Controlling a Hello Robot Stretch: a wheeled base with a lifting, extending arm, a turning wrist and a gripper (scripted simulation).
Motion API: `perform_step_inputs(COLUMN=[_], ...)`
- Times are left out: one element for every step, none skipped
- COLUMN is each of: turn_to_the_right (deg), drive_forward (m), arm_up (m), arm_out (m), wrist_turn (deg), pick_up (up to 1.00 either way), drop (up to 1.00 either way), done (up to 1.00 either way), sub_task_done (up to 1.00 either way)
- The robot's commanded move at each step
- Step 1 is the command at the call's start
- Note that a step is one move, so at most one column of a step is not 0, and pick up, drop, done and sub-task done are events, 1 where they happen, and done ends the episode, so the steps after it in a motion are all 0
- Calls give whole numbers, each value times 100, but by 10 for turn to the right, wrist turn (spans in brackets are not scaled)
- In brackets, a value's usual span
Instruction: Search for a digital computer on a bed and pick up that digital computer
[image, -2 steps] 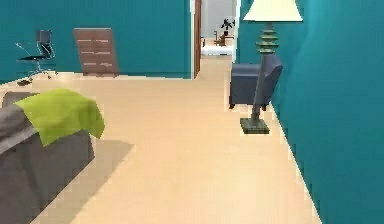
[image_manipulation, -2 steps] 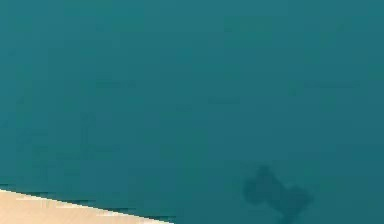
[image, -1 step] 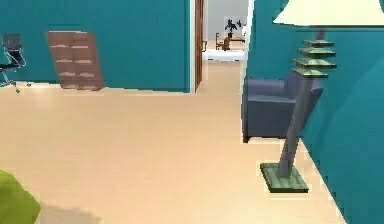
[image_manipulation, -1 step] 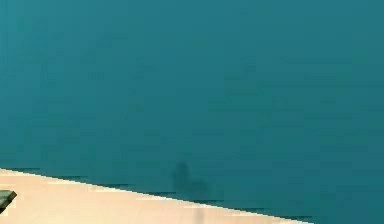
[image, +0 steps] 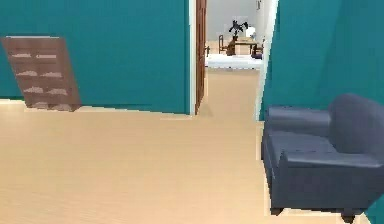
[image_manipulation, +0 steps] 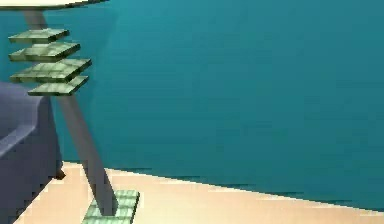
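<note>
Hand state I cannot tell. Dark blue armchair (image: 325, 150) stands on the wooden floor (image: 130, 165), near a doorway (image: 232, 90) in the teal wall (image: 120, 50).

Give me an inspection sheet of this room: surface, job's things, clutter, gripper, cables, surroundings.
surface: bare wooden floor.
job's things: through the doorway, a white surface, more like a rug than a bed, lies low on the floor by a table with a dark plant.
clutter: nothing seen.
gripper: nothing seen.
cables: nothing seen.
surroundings: teal walls; brown door standing open; brown shelf unit against the wall at the forward view's left; dark blue armchair at its right; a slanted stand with green tiers next to the armchair.
</note>
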Motion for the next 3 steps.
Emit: perform_step_inputs(turn_to_the_right=[-240, 0, 270], drive_forward=[0, 5, 0], arm_up=[0, 0, 0], arm_out=[0, 0, 0], wrist_turn=[0, 0, 0], pick_up=[0, 0, 0], drop=[0, 0, 0], done=[0, 0, 0], sub_task_done=[0, 0, 0])
